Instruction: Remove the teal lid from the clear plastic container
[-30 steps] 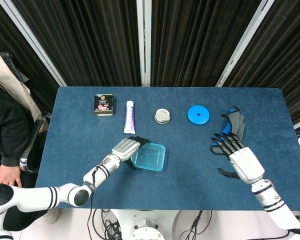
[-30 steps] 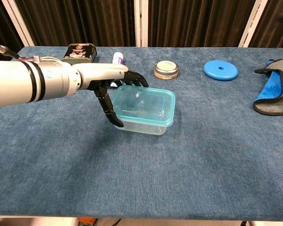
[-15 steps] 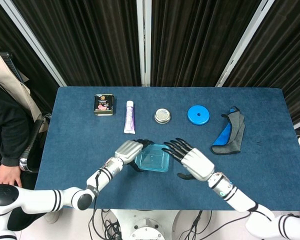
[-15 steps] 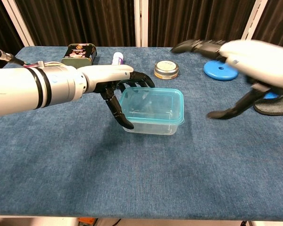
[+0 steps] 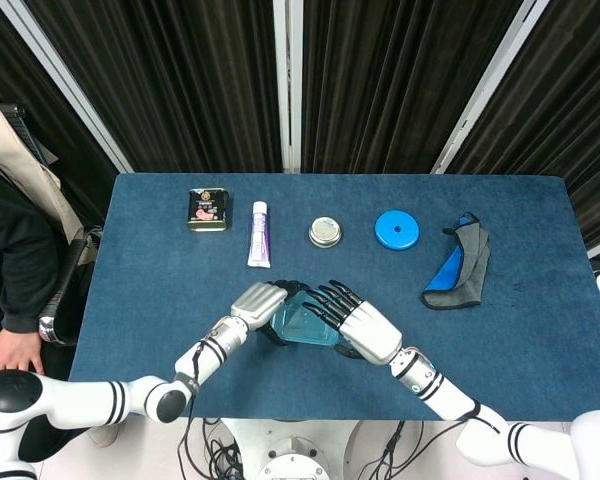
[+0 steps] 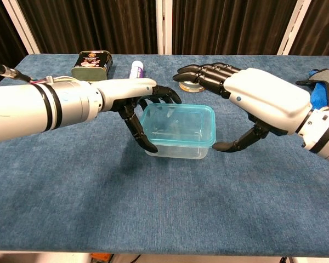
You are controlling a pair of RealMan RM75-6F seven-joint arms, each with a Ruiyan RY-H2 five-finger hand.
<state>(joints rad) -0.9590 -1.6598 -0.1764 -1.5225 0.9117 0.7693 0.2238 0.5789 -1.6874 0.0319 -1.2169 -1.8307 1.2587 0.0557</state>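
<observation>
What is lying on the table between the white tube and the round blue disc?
A small round metal tin sits between the white tube and the round blue disc; the head view shows it best.

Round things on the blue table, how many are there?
2. The small round silver tin sits at the back middle, and the flat blue disc with a hole lies just to its right. None seem hidden.
</observation>
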